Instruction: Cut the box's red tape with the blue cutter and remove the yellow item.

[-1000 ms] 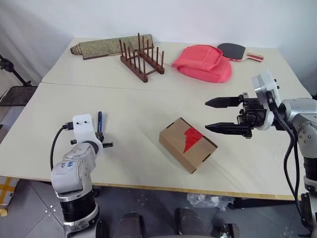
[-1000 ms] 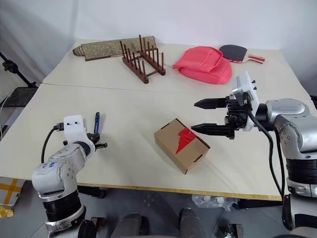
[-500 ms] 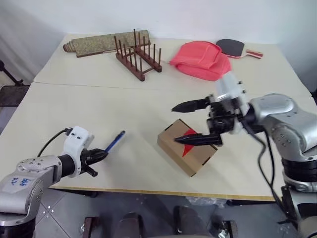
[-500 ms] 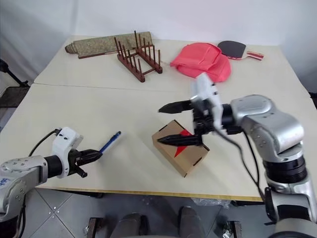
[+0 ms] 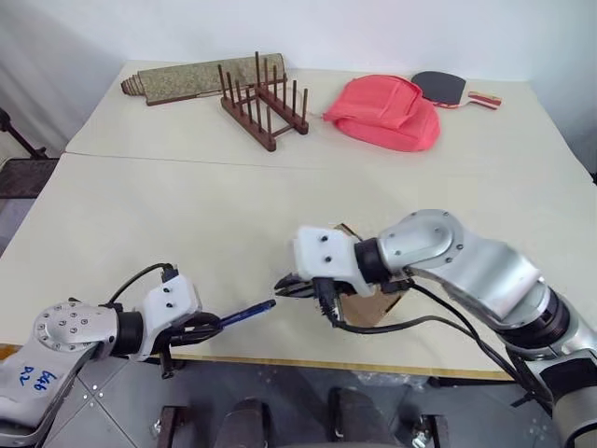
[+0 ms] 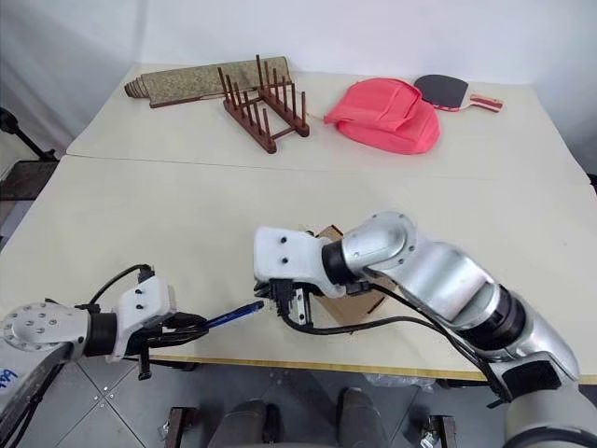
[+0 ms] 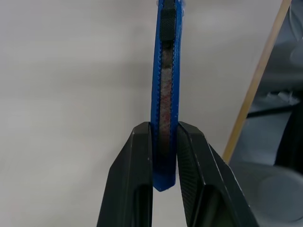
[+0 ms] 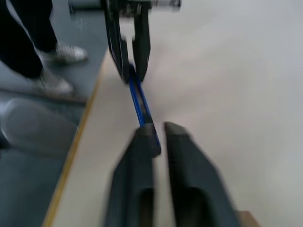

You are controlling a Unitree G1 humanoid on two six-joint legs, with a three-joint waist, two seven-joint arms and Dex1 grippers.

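My left gripper (image 5: 213, 327) is shut on the slim blue cutter (image 5: 247, 314) near the table's front edge. The left wrist view shows the cutter (image 7: 165, 85) clamped between both fingers. My right gripper (image 5: 284, 287) reaches leftwards over the brown box (image 5: 375, 304) and points at the cutter's free end. Its fingers are almost shut, and the cutter tip (image 8: 137, 101) reaches into the gap between them. The right arm hides most of the box and all of the red tape. The yellow item is out of view.
At the back of the table stand a wooden peg rack (image 5: 264, 107), a rolled mat (image 5: 201, 79), a pink-red fabric bag (image 5: 387, 112) and a table-tennis paddle (image 5: 448, 91). A person's legs and shoes (image 8: 52, 71) stand on the floor beyond the table's front edge.
My right gripper swung left across the box, lowered and almost shut its fingers by the cutter's tip. My left gripper drew back towards the front edge and rolled, still holding the cutter.
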